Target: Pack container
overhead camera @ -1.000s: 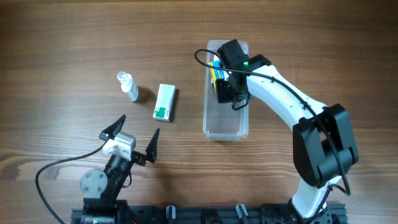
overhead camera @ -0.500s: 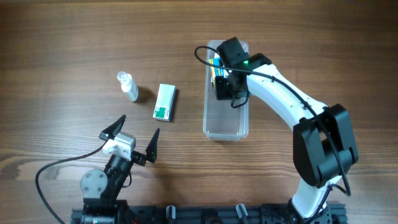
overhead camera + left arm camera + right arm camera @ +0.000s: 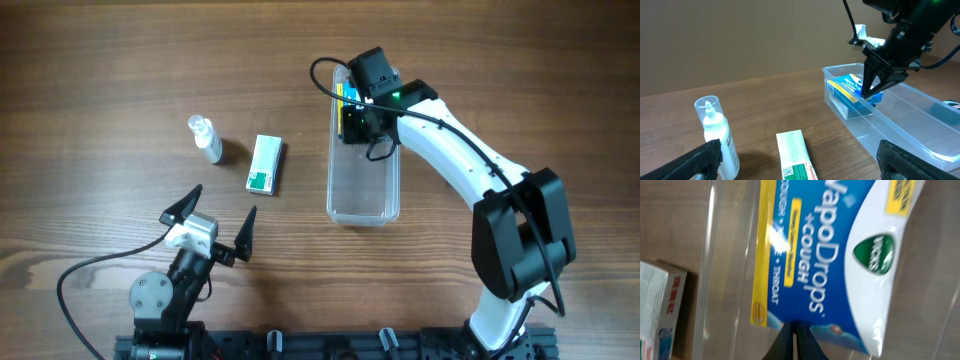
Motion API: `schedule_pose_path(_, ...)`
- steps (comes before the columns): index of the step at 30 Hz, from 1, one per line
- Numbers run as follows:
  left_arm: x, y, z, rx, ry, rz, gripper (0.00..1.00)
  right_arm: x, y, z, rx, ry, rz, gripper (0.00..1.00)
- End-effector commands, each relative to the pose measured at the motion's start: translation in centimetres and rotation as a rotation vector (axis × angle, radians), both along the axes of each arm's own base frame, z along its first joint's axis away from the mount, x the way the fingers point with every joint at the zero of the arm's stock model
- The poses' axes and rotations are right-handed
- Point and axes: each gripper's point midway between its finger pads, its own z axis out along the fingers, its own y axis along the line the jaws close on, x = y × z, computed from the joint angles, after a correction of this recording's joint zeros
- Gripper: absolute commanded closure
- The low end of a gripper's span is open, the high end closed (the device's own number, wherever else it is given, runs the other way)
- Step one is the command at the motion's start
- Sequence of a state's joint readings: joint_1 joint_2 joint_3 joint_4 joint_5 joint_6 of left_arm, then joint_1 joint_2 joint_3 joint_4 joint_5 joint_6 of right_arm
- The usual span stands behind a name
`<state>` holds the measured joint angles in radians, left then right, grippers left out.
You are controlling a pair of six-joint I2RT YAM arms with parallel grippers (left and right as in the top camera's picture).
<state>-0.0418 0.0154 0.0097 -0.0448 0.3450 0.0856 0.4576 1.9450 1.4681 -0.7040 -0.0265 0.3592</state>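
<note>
Overhead, one blue-and-yellow cough-drop pack [image 3: 847,82] lies in the long clear plastic bin [image 3: 363,200], the right gripper [image 3: 868,93] closed together at its edge, while the white-and-green box [image 3: 265,164] and small clear bottle [image 3: 206,139] wait outside near the spread-open left gripper [image 3: 223,200].

Assessed as a robotics laboratory test bench. Grounds: two jointed arms, a white-and-black arm [image 3: 450,150] and a black-based arm [image 3: 155,295], stand on a black mounting rail [image 3: 330,348] at the edge of a brown wood-grain table [image 3: 100,60]. A loose black cable [image 3: 63,282] trails across it. A plain brown backdrop [image 3: 740,35] stands behind. Small packaged goods are present, including a blue-and-yellow cough-drop packet [image 3: 855,87] and a white-and-green carton [image 3: 265,164].
</note>
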Motion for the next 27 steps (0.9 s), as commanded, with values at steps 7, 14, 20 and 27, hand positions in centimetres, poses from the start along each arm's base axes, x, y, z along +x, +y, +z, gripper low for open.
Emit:
schedule_pose_path(7, 0.1, 0.2, -0.2, 0.008, -0.001, 0.010, 0.00, 1.3, -0.1, 0.4, -0.022, -0.043, -0.026, 0.96)
schedule_pose_path(14, 0.1, 0.2, -0.2, 0.008, 0.000, 0.010, 0.00, -0.4, 0.6, 1.2, 0.020, 0.004, 0.036, 0.96)
schedule_pose_path(20, 0.1, 0.2, -0.2, 0.008, 0.000, 0.010, 0.00, -1.6, 0.6, 2.8, 0.041, 0.017, 0.063, 0.96)
schedule_pose_path(27, 0.1, 0.2, -0.2, 0.008, -0.001, 0.010, 0.00, -2.9, -0.2, 1.6, 0.003, 0.078, 0.066, 0.96)
